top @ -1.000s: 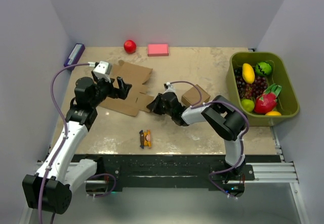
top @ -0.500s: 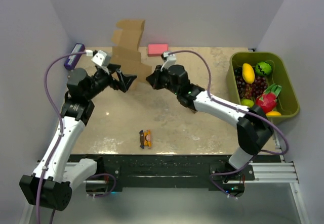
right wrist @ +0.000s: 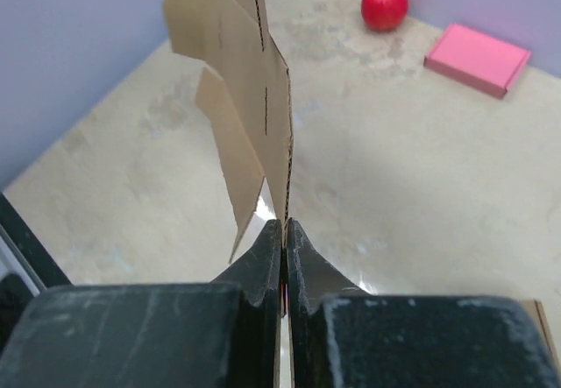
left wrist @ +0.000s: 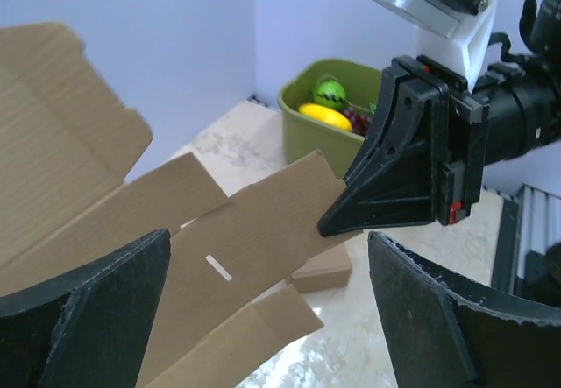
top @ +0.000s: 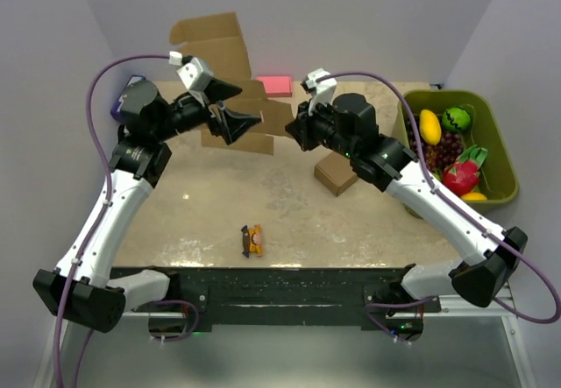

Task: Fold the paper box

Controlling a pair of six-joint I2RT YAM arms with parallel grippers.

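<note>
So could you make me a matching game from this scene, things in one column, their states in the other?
1 paper box
2 left gripper
3 right gripper
4 small brown box

A open wide
B resting on the table
C pinched shut on a cardboard edge
D held up in the air

Pairs: 1-D, 2-A, 3-C, 4-B

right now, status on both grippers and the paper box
Right gripper shut on paper box edge. Left gripper open, facing it. Paper box unfolded, held upright above the table. Small cardboard box below, clear.
</note>
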